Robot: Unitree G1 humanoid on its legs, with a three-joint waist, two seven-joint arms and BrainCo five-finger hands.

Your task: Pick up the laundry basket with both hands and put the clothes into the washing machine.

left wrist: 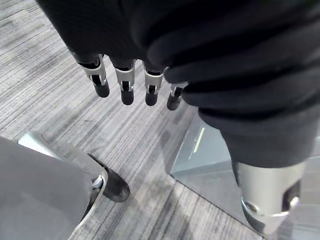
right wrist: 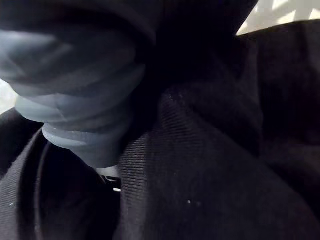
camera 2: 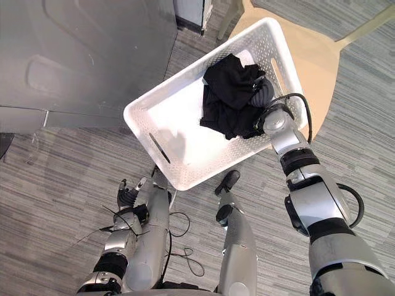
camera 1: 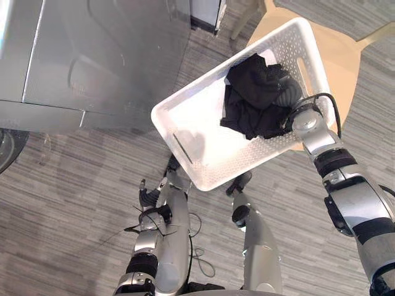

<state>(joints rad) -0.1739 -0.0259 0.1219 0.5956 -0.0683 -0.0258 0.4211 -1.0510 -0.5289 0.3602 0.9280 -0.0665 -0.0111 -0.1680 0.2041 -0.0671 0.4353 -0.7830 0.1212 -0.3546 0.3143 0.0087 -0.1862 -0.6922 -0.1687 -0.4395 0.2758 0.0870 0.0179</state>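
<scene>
A white perforated laundry basket (camera 1: 185,161) rests slanted on a tan wooden chair seat (camera 1: 347,61). A heap of black clothes (camera 1: 254,102) lies in its far right part. My right hand (camera 1: 289,94) reaches into the basket from the right, its dark ribbed cover against the clothes and its fingers buried in the black cloth (right wrist: 210,165). My left hand (camera 1: 148,197) hangs low at my side, well short of the basket's near left corner, with fingers (left wrist: 125,82) straight and holding nothing. The grey washing machine (camera 1: 92,55) stands at the upper left.
Grey striped carpet (camera 1: 74,185) covers the floor between the washing machine and the chair. A chair leg (camera 1: 376,38) sticks out at the upper right. A dark rounded part (camera 1: 7,148) shows at the left edge below the machine.
</scene>
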